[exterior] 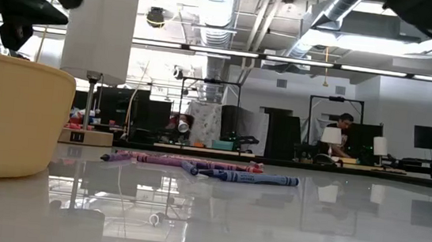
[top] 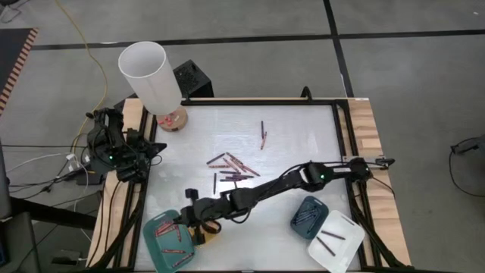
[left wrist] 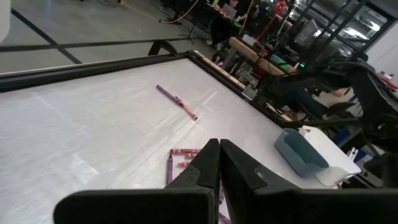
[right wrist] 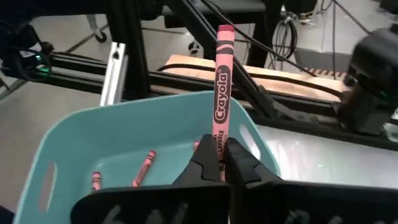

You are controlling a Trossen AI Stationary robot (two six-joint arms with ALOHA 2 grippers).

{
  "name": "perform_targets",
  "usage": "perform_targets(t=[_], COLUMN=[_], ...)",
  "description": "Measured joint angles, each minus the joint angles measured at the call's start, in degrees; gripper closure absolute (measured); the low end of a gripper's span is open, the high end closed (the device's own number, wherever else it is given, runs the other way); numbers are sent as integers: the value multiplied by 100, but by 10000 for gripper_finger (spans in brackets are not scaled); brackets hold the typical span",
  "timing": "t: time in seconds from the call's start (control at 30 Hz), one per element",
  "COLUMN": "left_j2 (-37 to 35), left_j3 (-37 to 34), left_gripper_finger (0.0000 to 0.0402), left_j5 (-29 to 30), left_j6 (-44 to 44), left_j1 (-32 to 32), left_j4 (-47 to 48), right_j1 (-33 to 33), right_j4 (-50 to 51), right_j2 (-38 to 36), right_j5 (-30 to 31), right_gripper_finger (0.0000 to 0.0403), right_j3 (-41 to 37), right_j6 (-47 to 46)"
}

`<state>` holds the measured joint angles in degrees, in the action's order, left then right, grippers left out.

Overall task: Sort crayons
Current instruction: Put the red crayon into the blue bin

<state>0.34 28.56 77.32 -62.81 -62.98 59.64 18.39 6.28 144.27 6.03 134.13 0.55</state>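
Observation:
My right arm reaches across the table, and its gripper [top: 187,219] [right wrist: 221,152] is shut on a pink-red crayon [right wrist: 222,81] at the teal tray's [top: 154,246] far edge. Several red crayons [right wrist: 143,167] lie in that tray. A loose heap of purple, pink and blue crayons [top: 231,167] [exterior: 196,167] lies at the table's middle, with two more [top: 263,135] farther back. The dark-blue tray [top: 309,214] and the white tray [top: 336,240] hold a few crayons. My left gripper [left wrist: 219,155] is shut and empty, off the table's left edge. My right gripper pinches one end of the pink-red crayon [right wrist: 217,138] between its two fingertips. The rest of the crayon sticks out past the fingers. It is lifted clear, over the teal tray's inside [right wrist: 112,149].
A white-shaded lamp [top: 151,76] on a wooden base [top: 173,119] stands at the far left corner. A yellow tray [exterior: 10,117] stands near the front, mostly under my right arm in the high view. A black frame [top: 345,129] edges the table.

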Motion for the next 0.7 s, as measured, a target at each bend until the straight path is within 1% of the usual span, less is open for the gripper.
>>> perform_targets(t=[0.03,0.1,0.33,0.47,0.7], left_j2=[0,0,0,0,0], left_j3=[0,0,0,0,0], left_gripper_finger=[402,401,401,401,402], left_j5=[-4,0,26,48,94], left_j6=[0,0,0,0,0], left_j1=[-1,1,2,2,0], left_j4=[0,0,-1,-2,-2], right_j1=[2,-2,-103,-128,-173], right_j4=[69,-72,-159,-178,-381], right_j2=[69,99,146,146,146], right_j5=[-21,-134,-942,-1283,-1557], right_gripper_finger=[403,403,403,403,403], right_j3=[104,35,25,23,23], right_j6=[6,-6,-225,-246,-196])
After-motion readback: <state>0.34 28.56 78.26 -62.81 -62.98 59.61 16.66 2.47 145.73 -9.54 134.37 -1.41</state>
